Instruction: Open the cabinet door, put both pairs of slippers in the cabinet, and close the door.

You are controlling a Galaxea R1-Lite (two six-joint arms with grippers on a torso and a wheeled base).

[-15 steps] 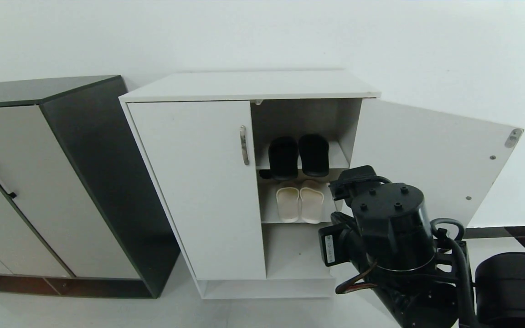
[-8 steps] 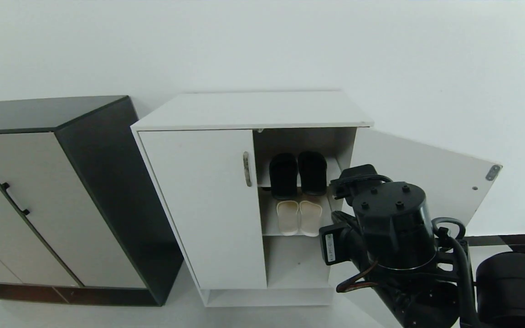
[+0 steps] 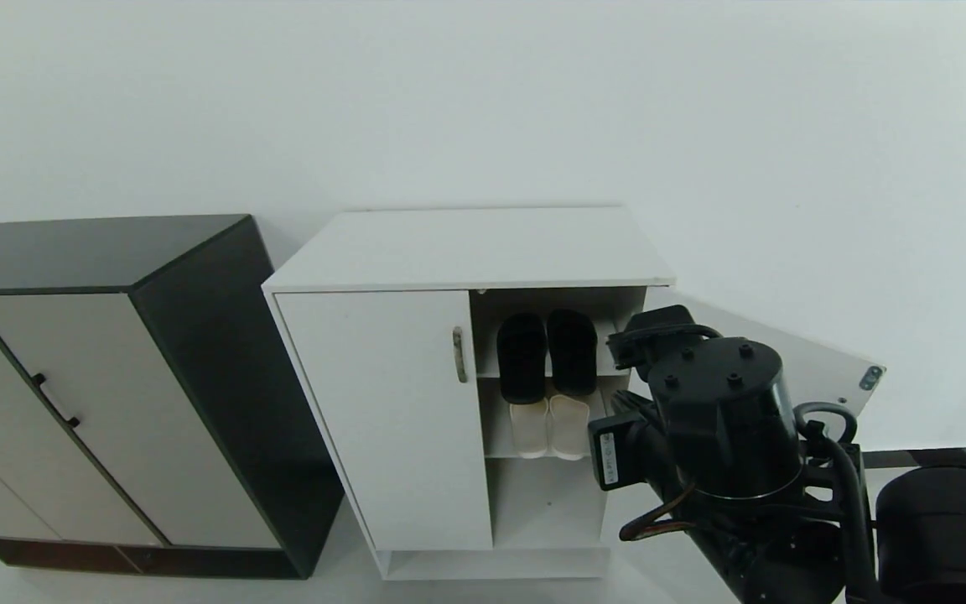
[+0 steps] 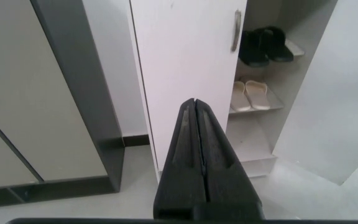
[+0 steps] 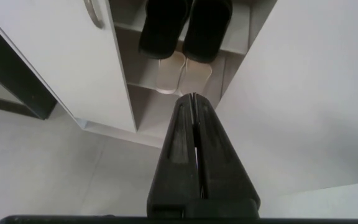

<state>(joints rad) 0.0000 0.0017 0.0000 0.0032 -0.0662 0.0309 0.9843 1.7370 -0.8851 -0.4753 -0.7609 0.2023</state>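
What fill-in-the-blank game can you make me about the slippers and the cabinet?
1. The black slippers sit one level ___ the white slippers.
2. The right door of the white cabinet is ___.
3. The left door of that cabinet is ___.
4. The fingers of the right gripper are pressed together and hold ___.
Missing words: above; open; shut; nothing.

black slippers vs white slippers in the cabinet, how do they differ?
The black slippers sit on the upper shelf; the white slippers sit on the shelf below. The black pair looks longer and overhangs its shelf edge; the white pair lies about within its own. Both lie side by side in the cabinet's open half.
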